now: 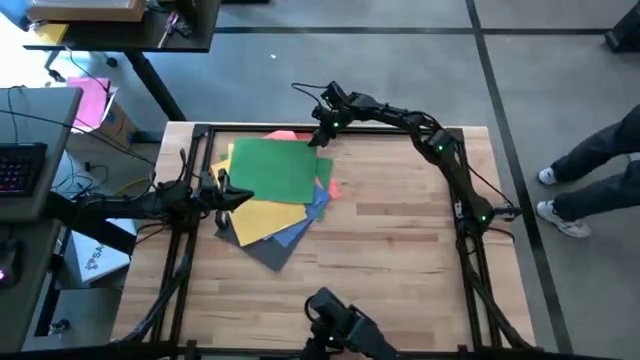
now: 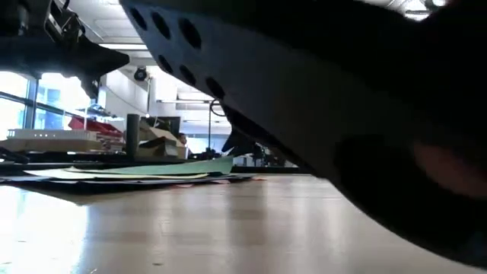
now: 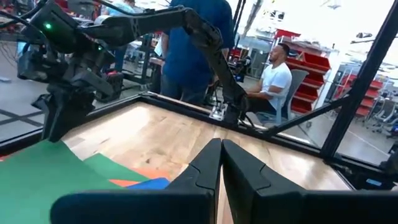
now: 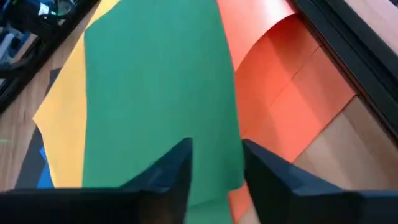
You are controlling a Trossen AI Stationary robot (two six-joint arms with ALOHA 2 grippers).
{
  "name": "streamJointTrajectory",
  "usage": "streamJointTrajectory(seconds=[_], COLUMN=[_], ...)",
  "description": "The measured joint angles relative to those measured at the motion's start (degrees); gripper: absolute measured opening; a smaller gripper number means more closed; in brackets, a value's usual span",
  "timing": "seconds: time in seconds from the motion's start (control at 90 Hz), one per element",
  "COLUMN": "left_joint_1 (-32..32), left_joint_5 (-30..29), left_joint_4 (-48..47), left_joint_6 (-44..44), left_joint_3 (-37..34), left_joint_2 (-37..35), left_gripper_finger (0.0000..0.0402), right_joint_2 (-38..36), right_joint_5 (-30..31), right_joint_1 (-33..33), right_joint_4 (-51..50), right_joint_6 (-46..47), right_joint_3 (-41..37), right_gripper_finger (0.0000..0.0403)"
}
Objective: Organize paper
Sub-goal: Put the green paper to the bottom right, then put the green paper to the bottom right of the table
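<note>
The paper lies in a fanned pile on the table's left half. A green sheet (image 1: 270,170) is on top, over yellow (image 1: 262,215), blue (image 1: 316,205), dark grey (image 1: 265,250), pink (image 1: 333,188) and orange (image 1: 288,134) sheets. The orange sheet (image 4: 280,81) arches up at the far side. My right gripper (image 1: 320,135) stands open, pointing down at the green sheet's far right corner (image 4: 233,155). One finger is over the green, the other over the orange. My left gripper (image 1: 235,197) is shut and hovers over the pile's left edge, raised in the low view (image 2: 114,57). My right gripper stands across the green sheet's right edge (image 4: 239,174) near its far corner, coming from above. That corner sits slightly raised off the pile (image 2: 224,162). Whether the fingertips touch the sheet, I cannot tell.
A black frame rail (image 1: 300,128) runs round the table's edges. Bare wood (image 1: 410,240) fills the table's right half and near side. A person's legs (image 1: 590,180) stand beyond the right edge. A desk with a keyboard (image 1: 20,165) is off to the left.
</note>
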Motion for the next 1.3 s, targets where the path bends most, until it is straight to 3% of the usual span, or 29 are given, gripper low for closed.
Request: streamJointTrajectory(seconds=[0.111, 0.233, 0.5, 0.589, 0.867, 1.067, 1.3], left_joint_1=[0.0, 0.0, 0.0, 0.0, 0.0, 0.0, 0.0], left_joint_5=[0.0, 0.0, 0.0, 0.0, 0.0, -0.1, 0.2], left_joint_4=[0.0, 0.0, 0.0, 0.0, 0.0, -0.1, -0.1], left_joint_6=[0.0, 0.0, 0.0, 0.0, 0.0, 0.0, -1.0], left_joint_3=[0.0, 0.0, 0.0, 0.0, 0.0, 0.0, 0.0], left_joint_2=[0.0, 0.0, 0.0, 0.0, 0.0, 0.0, 0.0], left_gripper_finger=[0.0, 0.0, 0.0, 0.0, 0.0, 0.0, 0.0], right_joint_2=[0.1, 0.1, 0.2, 0.2, 0.2, -0.1, -8.6], right_joint_5=[0.0, 0.0, 0.0, 0.0, -2.2, -1.1, 9.0], right_joint_1=[0.3, 0.7, 0.7, 0.7, 0.7, 0.6, 1.9], right_joint_4=[-0.8, -0.5, -3.6, -3.6, -3.7, -5.4, -21.8], right_joint_6=[-0.9, -0.6, -2.3, -4.1, -6.7, -9.5, -21.0], right_joint_3=[-0.5, -0.5, -0.5, -0.5, -0.2, -0.1, -1.0], right_gripper_finger=[0.0024, 0.0009, 0.0099, 0.0108, 0.0008, 0.0, 0.0])
